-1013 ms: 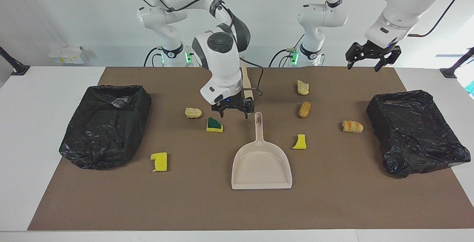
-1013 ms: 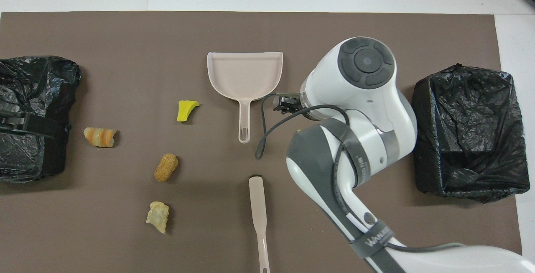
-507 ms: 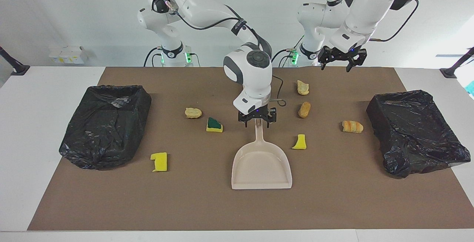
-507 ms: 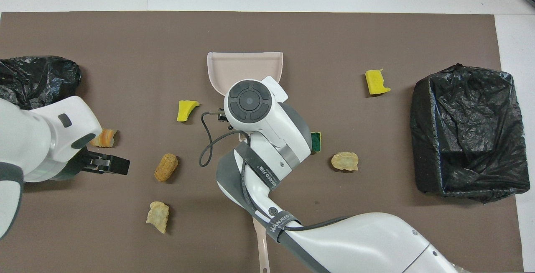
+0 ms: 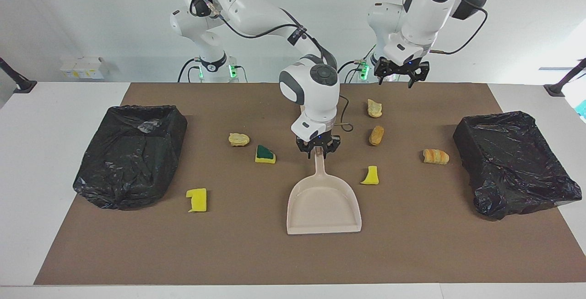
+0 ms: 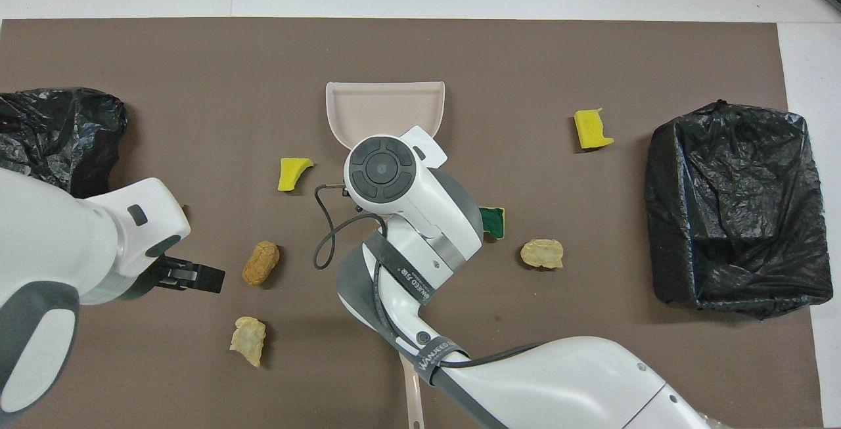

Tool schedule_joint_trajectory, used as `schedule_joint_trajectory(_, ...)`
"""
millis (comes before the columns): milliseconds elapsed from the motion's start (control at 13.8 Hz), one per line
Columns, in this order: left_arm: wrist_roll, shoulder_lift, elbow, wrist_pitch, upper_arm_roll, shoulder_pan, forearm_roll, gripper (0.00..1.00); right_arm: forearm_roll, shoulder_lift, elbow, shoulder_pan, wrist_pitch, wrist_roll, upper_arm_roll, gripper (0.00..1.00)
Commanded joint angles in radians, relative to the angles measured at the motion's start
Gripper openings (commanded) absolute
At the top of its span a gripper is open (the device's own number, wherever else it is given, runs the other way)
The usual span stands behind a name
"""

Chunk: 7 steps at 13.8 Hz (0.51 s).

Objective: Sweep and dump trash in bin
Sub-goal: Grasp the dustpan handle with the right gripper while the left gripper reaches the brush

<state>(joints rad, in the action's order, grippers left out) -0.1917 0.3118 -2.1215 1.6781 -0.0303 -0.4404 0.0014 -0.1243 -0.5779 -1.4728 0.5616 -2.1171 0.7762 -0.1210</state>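
The beige dustpan lies mid-mat, its handle pointing toward the robots. My right gripper is down at the handle's end and closing on it; in the overhead view its own wrist hides it. Several pieces of trash lie around: a green-topped wedge, a tan lump, yellow sponge pieces, bread lumps and a striped one. My left gripper hangs open in the air over the mat beside the bread lumps.
Two bins lined with black bags stand on the brown mat, one at the right arm's end and one at the left arm's end. The beige brush handle lies nearer to the robots than the dustpan.
My right gripper moved from beside the green wedge onto the dustpan handle and is closing on it. My left arm swung in from its end of the table toward the bread lumps, gripper still open.
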Motion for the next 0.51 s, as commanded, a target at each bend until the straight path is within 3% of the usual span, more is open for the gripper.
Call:
schedule_joint_trajectory(0, -0.145, 0.036, -0.057, 0.029, -0.014, -0.084, -0.006, 1.00, -0.029, 0.010, -0.021, -0.008, -0.006, 0.000, -0.003, 0.06)
schedule_joint_trajectory(72, -0.194, 0.049, -0.078, 0.035, -0.014, -0.113, -0.006, 1.00, -0.029, 0.016, -0.018, -0.009, 0.000, -0.001, -0.003, 0.00)
schedule_joint_trajectory(434, -0.215, 0.056, -0.149, 0.090, -0.014, -0.170, -0.087, 1.00, -0.008, 0.078, -0.023, -0.049, 0.068, -0.089, -0.003, 0.00)
